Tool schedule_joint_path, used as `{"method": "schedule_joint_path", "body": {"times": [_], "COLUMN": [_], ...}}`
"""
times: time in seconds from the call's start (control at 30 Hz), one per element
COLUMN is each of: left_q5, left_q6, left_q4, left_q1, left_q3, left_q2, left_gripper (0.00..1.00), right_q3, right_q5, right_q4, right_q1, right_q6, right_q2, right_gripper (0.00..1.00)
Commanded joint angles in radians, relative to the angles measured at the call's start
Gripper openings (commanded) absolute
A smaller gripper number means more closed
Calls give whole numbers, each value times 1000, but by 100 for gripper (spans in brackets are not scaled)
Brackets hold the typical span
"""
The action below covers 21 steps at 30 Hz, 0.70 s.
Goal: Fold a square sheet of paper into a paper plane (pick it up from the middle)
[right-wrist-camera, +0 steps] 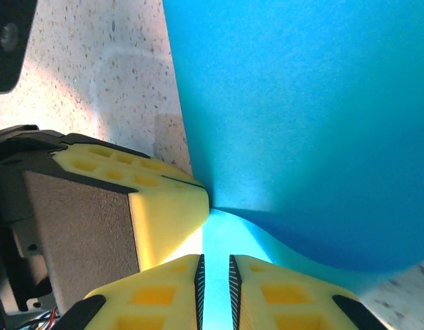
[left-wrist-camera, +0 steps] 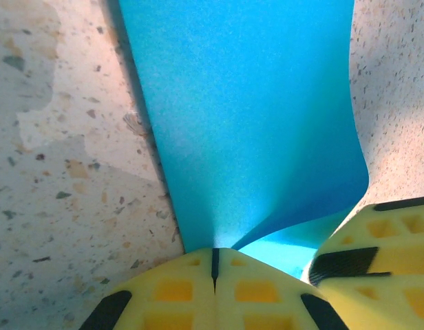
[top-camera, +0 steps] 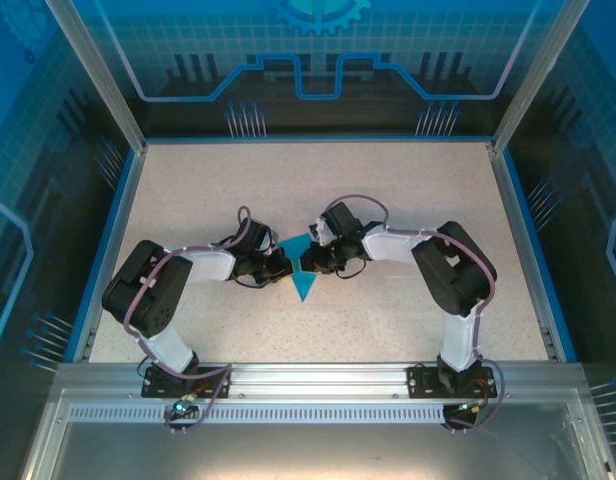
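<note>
The teal-blue sheet of paper [top-camera: 305, 287] lies at the middle of the table, showing a pointed outline with its tip toward the arms. Both grippers meet over it. My left gripper [top-camera: 286, 265] is shut on an edge of the paper [left-wrist-camera: 246, 124], its yellow jaws pressed together [left-wrist-camera: 215, 258], and the paper bends up from the pinch. My right gripper [top-camera: 307, 262] faces it from the right. The right gripper's jaws [right-wrist-camera: 215, 269] stand a narrow gap apart, with the paper [right-wrist-camera: 301, 117] showing in the gap. One left fingertip [right-wrist-camera: 167, 213] sits just beside them.
Speckled beige tabletop [top-camera: 408, 200] surrounds the paper, with a blue rim [top-camera: 518, 240] on three sides and blue panel walls beyond. The arm bases sit on a metal rail [top-camera: 318, 378] at the near edge.
</note>
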<state>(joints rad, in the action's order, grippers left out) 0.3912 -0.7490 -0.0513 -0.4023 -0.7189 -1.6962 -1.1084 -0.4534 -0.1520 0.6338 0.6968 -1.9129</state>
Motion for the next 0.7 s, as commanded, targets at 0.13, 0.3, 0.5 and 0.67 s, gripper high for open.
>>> {"method": "schedule_joint_path", "body": {"times": [0.13, 0.3, 0.5, 0.67], "left_q5": [-24, -32, -42, -71], "left_q6": [27, 22, 21, 17], "left_q4": [54, 57, 53, 50], "left_q1": [-2, -2, -2, -1], "left_q3": [34, 45, 52, 68], "left_q2": [30, 44, 59, 87], "left_gripper": [0, 0, 0, 0], "right_q3": [22, 13, 6, 32], "right_q5": [65, 42, 5, -2], "right_q4": [-72, -66, -48, -12], "right_q1": [-21, -21, -20, -24], "right_q6": [-57, -61, -65, -63], "right_q2": [33, 15, 1, 27], "right_gripper": [20, 20, 20, 20]}}
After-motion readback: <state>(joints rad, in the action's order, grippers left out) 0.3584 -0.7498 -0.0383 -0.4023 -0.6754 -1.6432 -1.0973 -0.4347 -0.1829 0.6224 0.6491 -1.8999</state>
